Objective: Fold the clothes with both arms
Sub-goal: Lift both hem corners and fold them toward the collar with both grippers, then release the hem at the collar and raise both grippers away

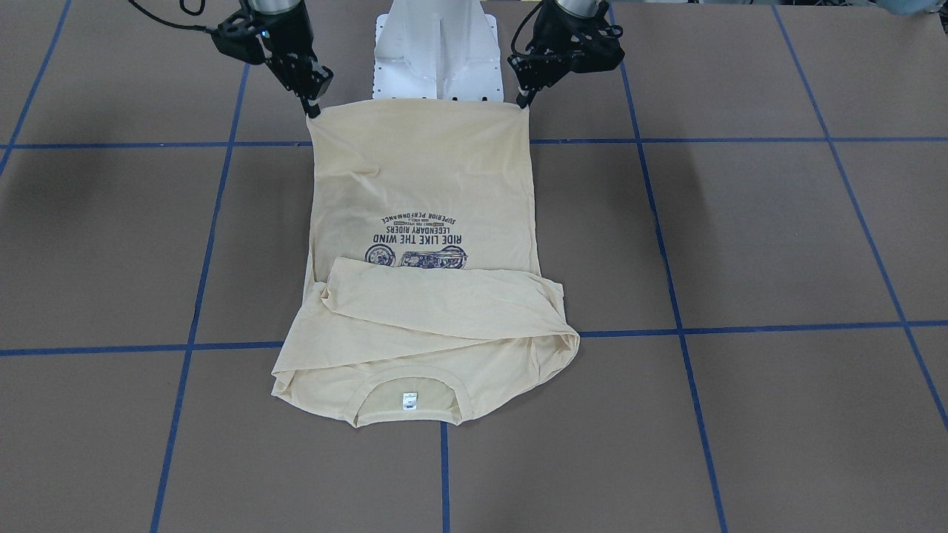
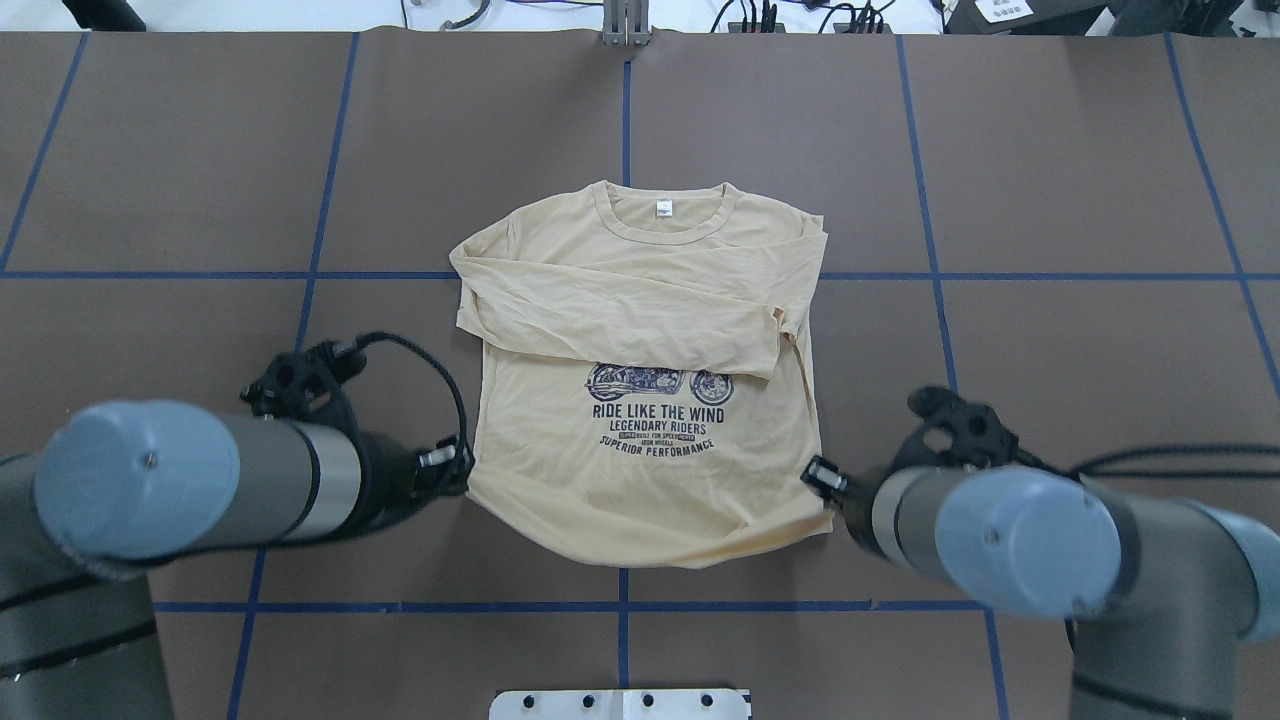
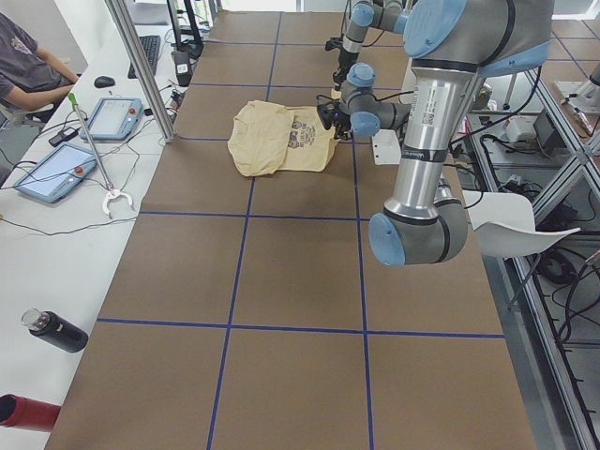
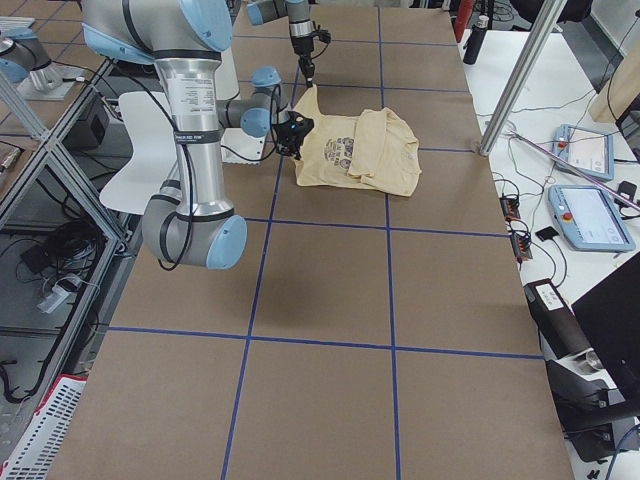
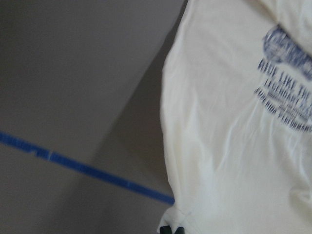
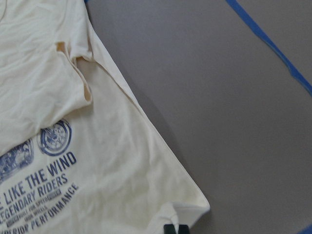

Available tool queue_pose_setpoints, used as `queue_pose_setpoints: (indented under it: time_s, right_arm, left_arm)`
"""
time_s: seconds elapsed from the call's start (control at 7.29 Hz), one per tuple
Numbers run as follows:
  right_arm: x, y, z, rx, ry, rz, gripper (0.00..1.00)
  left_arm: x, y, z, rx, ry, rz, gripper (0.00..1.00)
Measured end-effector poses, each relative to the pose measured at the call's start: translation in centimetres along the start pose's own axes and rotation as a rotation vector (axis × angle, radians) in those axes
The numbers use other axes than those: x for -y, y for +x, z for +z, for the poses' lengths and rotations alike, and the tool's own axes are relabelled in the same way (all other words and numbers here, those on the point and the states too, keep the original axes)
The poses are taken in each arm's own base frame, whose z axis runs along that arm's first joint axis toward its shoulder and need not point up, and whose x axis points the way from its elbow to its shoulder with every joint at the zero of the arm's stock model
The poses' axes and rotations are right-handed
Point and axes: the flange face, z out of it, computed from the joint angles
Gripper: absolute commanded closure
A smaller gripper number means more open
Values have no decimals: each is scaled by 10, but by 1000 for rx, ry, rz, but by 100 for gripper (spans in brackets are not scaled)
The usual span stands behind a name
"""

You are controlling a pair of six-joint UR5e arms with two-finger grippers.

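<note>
At the hem corners, left pincer [image 1: 524, 102] and right pincer [image 1: 314, 111] clamp the T-shirt [image 1: 422, 178].

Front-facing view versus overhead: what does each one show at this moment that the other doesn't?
Only the front-facing view shows the left gripper and right gripper pinching the T-shirt by its two hem corners, hem lifted. Only the overhead view shows the arms' blue caps and the cables at the far end; there the wrists hide the pinch. Both show the sleeves folded across the chest, the print and the neck tag.
</note>
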Motion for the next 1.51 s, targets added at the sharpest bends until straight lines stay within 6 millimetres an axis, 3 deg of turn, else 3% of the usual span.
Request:
queue_pose_setpoints:
  time_s: [0.27, 0.55, 0.82, 1.1, 1.51]
  right_arm:
    - [102, -52, 20, -31, 24, -28, 100]
    - [162, -96, 51, -75, 70, -41, 100]
    - [192, -132, 68, -102, 96, -42, 100]
    - [207, -161, 98, -152, 109, -69, 100]
    - [222, -176, 152, -161, 114, -114, 100]
  left_arm:
    - [81, 25, 29, 11, 80, 21, 100]
    - [135, 30, 56, -11, 135, 16, 100]
    - [177, 42, 65, -36, 182, -2, 100]
    - [208, 53, 96, -41, 207, -10, 100]
    - [241, 43, 148, -33, 253, 13, 100]
